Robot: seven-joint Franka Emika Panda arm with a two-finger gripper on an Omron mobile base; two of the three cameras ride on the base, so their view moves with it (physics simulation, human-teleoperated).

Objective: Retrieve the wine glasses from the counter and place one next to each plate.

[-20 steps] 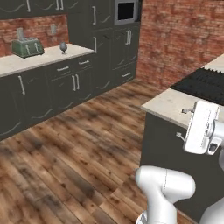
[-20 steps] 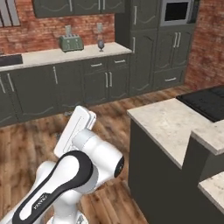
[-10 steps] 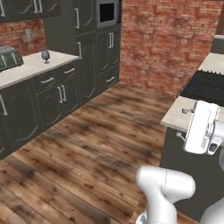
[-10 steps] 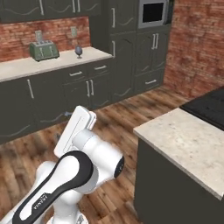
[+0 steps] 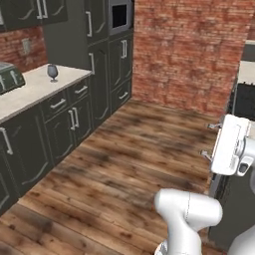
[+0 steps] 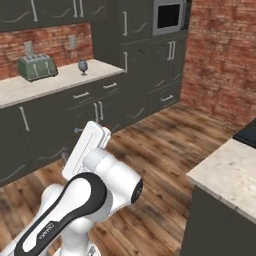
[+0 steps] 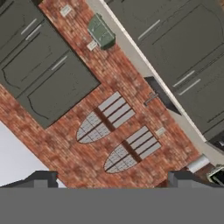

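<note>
High above the wooden floor (image 5: 134,164), well clear of any worktop, the gripper (image 7: 111,177) stands with jaws spread wide and nothing between them, facing a brick wall (image 7: 131,109). Far to the left, one wine glass (image 5: 52,72) stands upright on the counter (image 5: 30,92), right of what looks like a green toaster (image 6: 37,67).
</note>
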